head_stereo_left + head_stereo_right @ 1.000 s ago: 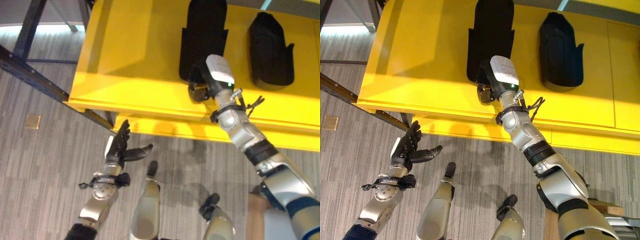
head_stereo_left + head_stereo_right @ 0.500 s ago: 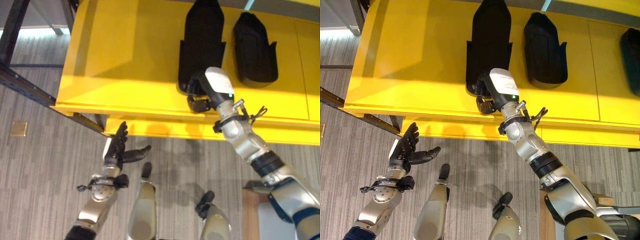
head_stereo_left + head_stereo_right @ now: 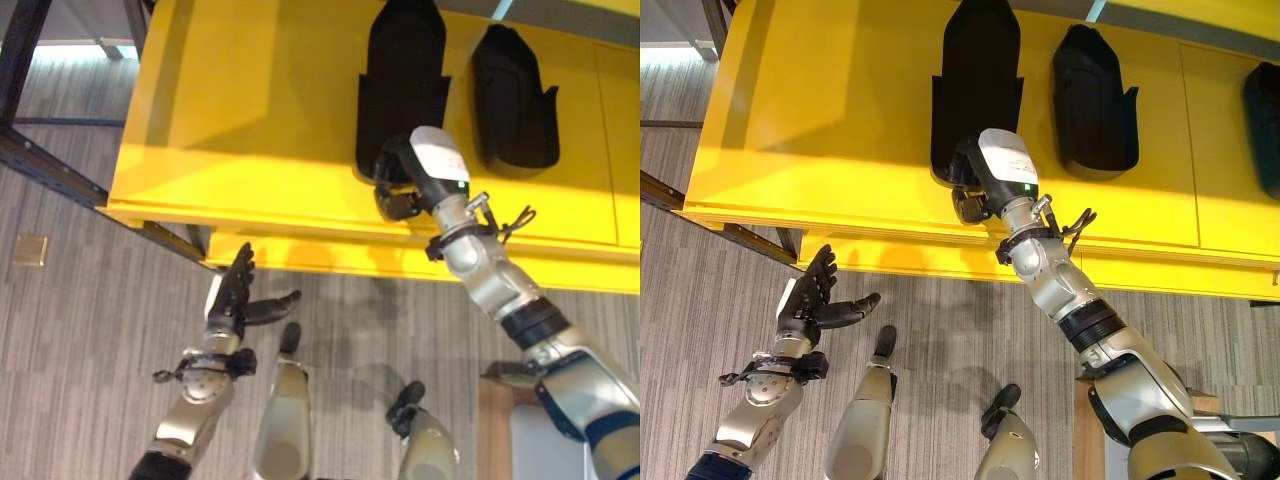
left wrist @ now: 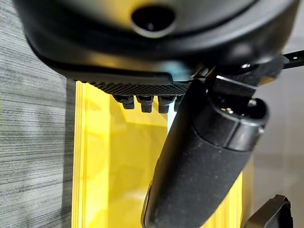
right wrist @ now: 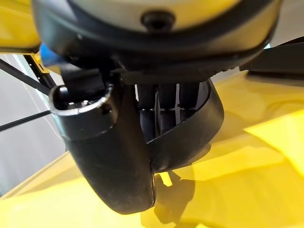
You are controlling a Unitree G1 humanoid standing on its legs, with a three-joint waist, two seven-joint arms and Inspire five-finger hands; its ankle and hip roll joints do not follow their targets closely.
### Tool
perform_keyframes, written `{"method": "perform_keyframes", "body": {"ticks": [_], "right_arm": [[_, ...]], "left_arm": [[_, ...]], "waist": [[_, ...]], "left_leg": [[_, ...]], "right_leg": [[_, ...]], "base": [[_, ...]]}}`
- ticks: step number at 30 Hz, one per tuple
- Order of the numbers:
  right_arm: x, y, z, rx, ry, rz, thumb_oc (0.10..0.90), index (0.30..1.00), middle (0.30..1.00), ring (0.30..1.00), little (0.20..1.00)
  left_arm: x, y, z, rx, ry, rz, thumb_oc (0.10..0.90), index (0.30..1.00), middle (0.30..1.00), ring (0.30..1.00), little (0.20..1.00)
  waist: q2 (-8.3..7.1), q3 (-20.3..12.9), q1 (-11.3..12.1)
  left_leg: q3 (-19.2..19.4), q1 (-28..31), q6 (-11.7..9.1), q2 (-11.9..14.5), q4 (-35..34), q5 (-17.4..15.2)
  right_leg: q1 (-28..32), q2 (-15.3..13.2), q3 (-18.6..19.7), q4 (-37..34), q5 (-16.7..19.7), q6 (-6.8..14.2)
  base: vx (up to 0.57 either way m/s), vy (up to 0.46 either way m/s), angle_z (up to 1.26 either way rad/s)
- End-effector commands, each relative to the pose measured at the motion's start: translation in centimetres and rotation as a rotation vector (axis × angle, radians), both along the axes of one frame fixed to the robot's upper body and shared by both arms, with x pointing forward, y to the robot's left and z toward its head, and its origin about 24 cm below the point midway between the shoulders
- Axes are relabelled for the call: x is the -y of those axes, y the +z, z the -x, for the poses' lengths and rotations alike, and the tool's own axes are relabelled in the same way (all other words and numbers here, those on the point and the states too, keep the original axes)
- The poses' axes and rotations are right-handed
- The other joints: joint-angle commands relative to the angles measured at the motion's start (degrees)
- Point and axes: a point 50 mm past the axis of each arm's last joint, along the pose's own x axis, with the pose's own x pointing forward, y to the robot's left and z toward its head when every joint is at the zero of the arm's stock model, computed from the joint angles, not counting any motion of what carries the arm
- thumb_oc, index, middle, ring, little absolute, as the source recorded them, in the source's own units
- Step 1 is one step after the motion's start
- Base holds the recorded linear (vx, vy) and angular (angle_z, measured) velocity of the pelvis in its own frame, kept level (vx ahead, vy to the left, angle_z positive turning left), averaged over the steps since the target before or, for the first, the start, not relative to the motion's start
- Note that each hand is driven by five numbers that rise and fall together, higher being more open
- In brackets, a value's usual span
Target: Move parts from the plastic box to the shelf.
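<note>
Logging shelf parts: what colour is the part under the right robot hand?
Black part, clearest in the right eye view.

Yellow shelf [image 3: 820, 120] carries three black parts [image 3: 976, 80] side by side.

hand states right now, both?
Left hand: open, holding nothing, over the floor.
Right hand: shut on the near end of the black part lying on the yellow shelf.

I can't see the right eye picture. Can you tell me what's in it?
The robot's right hand grips the near end of a long black part lying on a yellow shelf. Another black part lies beside it. The left hand hangs open over the floor.
</note>
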Motion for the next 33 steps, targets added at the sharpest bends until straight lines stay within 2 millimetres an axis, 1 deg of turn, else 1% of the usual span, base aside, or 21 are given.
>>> {"method": "perform_keyframes", "body": {"ticks": [1, 12, 19, 25, 33], "right_arm": [[-0.7, 3.9, 0.2, 0.142, 0.036, 0.001, 0.400, 0.300, 0.300, 0.300, 0.300], [-1.9, 4.9, 0.2, 0.163, 0.067, -0.031, 0.400, 0.300, 0.300, 0.300, 0.300], [-2.6, 5.1, 0.3, 0.172, 0.086, -0.057, 0.400, 0.300, 0.300, 0.300, 0.300], [-2.7, 4.9, 0.2, 0.168, 0.085, -0.083, 0.400, 0.300, 0.300, 0.300, 0.300], [-2.8, 5.2, 0.1, 0.175, 0.078, -0.097, 0.400, 0.300, 0.300, 0.300, 0.300]], "left_arm": [[-0.3, 4.1, -0.1, 0.225, -0.012, -0.014, 0.900, 1.000, 1.000, 1.000, 1.000], [-0.2, 4.2, -0.2, 0.227, -0.014, -0.010, 0.900, 1.000, 1.000, 1.000, 1.000], [-0.2, 4.2, -0.2, 0.229, -0.009, -0.003, 0.900, 1.000, 1.000, 1.000, 1.000], [-0.3, 4.2, -0.2, 0.227, -0.001, 0.002, 0.900, 1.000, 1.000, 1.000, 1.000], [-0.3, 4.1, -0.2, 0.226, -0.001, 0.001, 0.900, 1.000, 1.000, 1.000, 1.000]], "waist": [[-0.58, -2.3, 1.4], [-0.45, -2.2, 1.9], [-0.34, -2.1, 2.0], [-0.16, -2.0, 1.9], [0.06, -1.9, 1.8]], "left_leg": [[4.5, 2.9, 2.9, 0.5, -3.0, -1.1], [4.3, 2.5, 3.2, 0.2, -2.4, -1.3], [4.3, 2.3, 3.3, 0.1, -2.2, -1.4], [4.2, 2.2, 3.4, 0.0, -2.2, -1.4], [4.3, 1.8, 3.4, -0.1, -2.0, -1.4]], "right_leg": [[-0.1, 0.7, 1.0, 4.2, 1.2, -1.2], [-0.3, 0.6, 1.0, 4.3, 1.5, -1.3], [-0.3, 0.7, 1.1, 4.3, 1.6, -1.3], [-0.4, 0.7, 1.1, 4.2, 1.6, -1.3], [-0.8, 0.6, 1.4, 4.4, 1.6, -1.3]], "base": [[0.00, 0.000, 0.00], [0.00, 0.000, 0.00], [0.00, 0.000, 0.00], [0.00, 0.000, 0.00], [0.00, 0.000, 0.00]]}}
